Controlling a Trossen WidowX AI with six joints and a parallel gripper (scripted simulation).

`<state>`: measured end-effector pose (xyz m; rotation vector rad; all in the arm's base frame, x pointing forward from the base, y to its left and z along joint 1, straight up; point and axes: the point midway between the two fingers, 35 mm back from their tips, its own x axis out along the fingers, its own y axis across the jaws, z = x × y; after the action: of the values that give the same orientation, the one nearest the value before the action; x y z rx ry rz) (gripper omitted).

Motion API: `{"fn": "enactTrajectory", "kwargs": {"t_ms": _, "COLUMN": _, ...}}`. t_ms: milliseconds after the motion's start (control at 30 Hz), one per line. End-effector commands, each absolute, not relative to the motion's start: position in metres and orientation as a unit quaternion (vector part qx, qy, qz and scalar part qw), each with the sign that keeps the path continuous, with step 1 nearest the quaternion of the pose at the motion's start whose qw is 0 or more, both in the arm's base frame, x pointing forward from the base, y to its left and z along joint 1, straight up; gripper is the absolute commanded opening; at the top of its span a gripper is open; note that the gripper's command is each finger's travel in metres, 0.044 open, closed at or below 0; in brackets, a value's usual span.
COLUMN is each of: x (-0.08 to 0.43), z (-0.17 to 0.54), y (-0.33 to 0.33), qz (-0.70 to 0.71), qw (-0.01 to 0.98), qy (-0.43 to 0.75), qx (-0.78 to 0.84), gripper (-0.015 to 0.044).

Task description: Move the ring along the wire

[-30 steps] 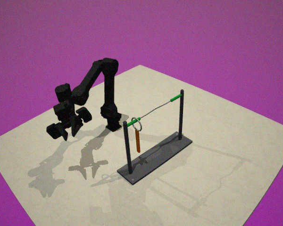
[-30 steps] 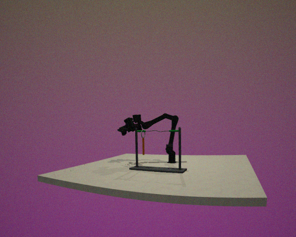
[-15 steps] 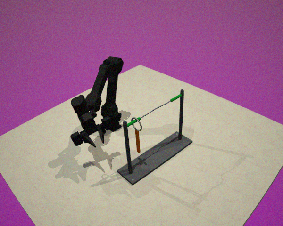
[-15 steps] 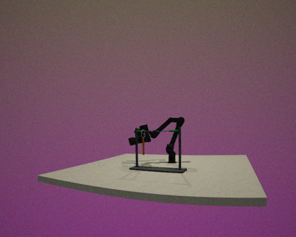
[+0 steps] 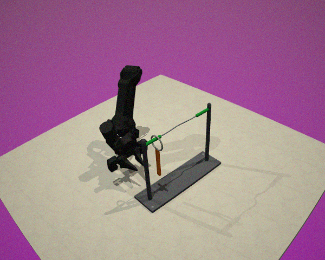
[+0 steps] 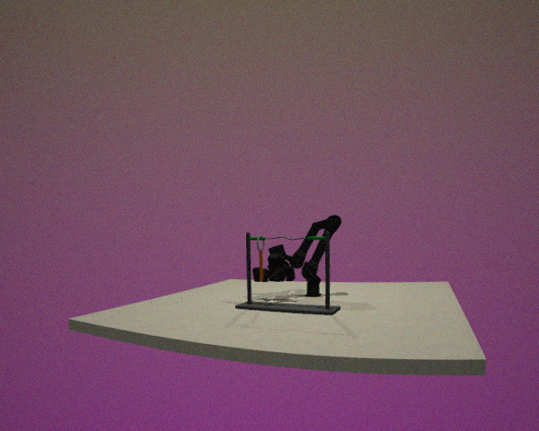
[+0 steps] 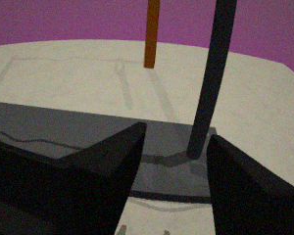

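Gripper (image 5: 134, 164) hovering part-open, gripping nothing, near post (image 5: 146, 170). Wrist view showing handle (image 7: 154, 14) ahead, clear of both fingers.

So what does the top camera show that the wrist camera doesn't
Only the top view shows the ring hanging on the near green section, the thin grey wire, the far post and the arm. Only the wrist view shows, close up, the claw partly open with nothing between its fingers. Both show the orange handle, the near post and the dark base plate.
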<state>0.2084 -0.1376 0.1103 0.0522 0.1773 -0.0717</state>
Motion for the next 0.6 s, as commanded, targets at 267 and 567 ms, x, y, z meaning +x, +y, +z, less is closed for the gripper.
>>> {"fn": "enactTrajectory", "kwargs": {"t_ms": 267, "x": 0.224, "z": 0.111, "y": -0.124, "qz": -0.022, "qw": 0.995, "qy": 0.093, "qx": 0.009, "gripper": 0.016}}
{"fn": "enactTrajectory", "kwargs": {"t_ms": 567, "x": 0.256, "z": 0.14, "y": -0.122, "qz": -0.03, "qw": 0.996, "qy": 0.082, "qx": -0.002, "gripper": 0.016}}
